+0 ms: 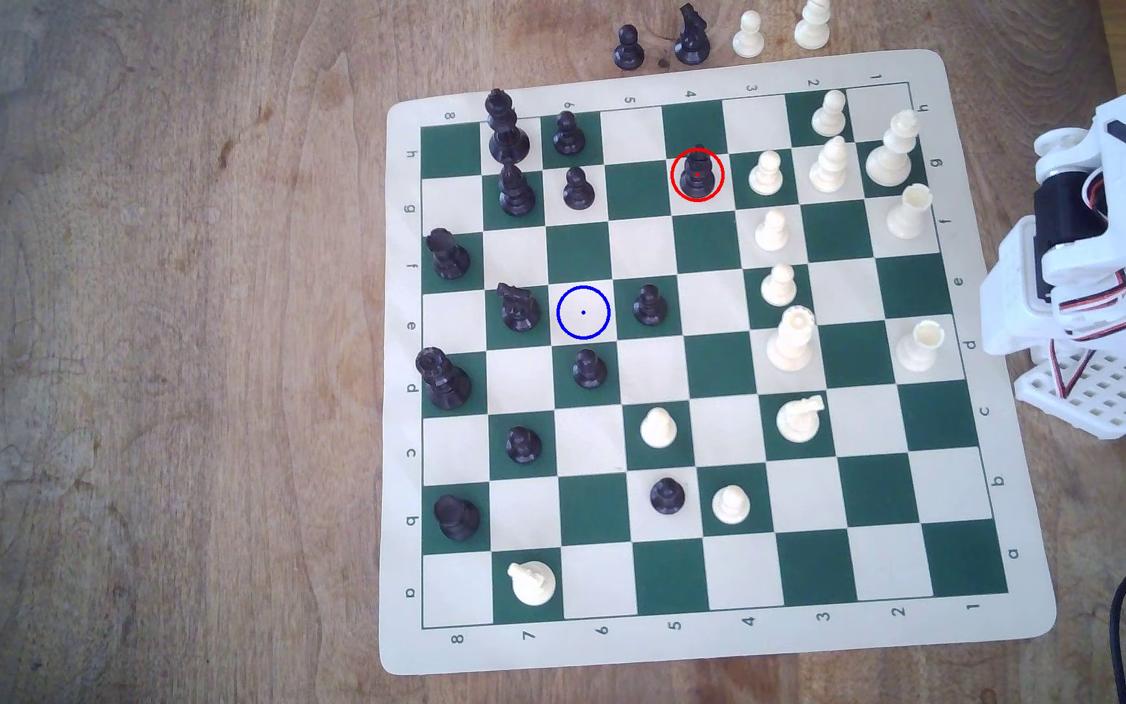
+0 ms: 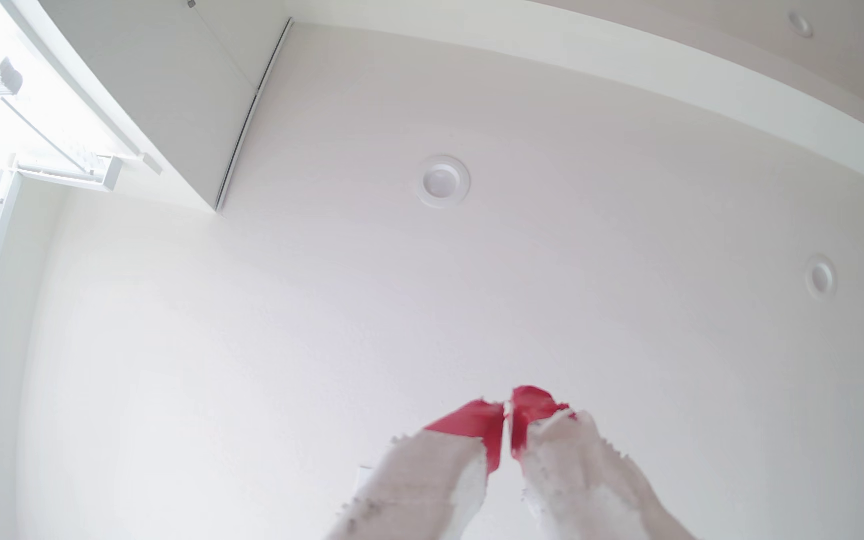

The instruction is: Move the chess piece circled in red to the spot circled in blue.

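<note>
- The wooden desk (image 1: 161,352) carries the chessboard (image 1: 716,650); the arm (image 1: 1088,257) sits folded off the board at the exterior view's right, so the task looks unstarted.
- The black bishop-like piece (image 1: 696,172) stands upright inside its red ring, well apart from the blue-ringed cream square (image 1: 582,312), which is vacant.
- The gripper (image 2: 508,410) points at the ceiling, its red-tipped jaws nearly together, holding nothing.
</note>
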Action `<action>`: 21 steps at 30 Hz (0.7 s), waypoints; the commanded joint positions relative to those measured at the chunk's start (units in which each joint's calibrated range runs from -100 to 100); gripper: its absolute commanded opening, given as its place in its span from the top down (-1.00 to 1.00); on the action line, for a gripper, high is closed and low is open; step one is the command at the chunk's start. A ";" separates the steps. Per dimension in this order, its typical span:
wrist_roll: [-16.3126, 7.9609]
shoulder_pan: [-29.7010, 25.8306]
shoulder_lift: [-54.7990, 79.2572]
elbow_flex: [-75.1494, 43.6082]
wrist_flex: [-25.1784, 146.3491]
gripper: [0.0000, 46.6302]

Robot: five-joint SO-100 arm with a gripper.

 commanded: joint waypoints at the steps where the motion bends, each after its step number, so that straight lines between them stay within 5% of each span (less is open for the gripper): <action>1: 0.10 2.50 0.05 1.17 1.35 0.99; 21: -0.34 16.66 0.14 -19.95 80.54 0.99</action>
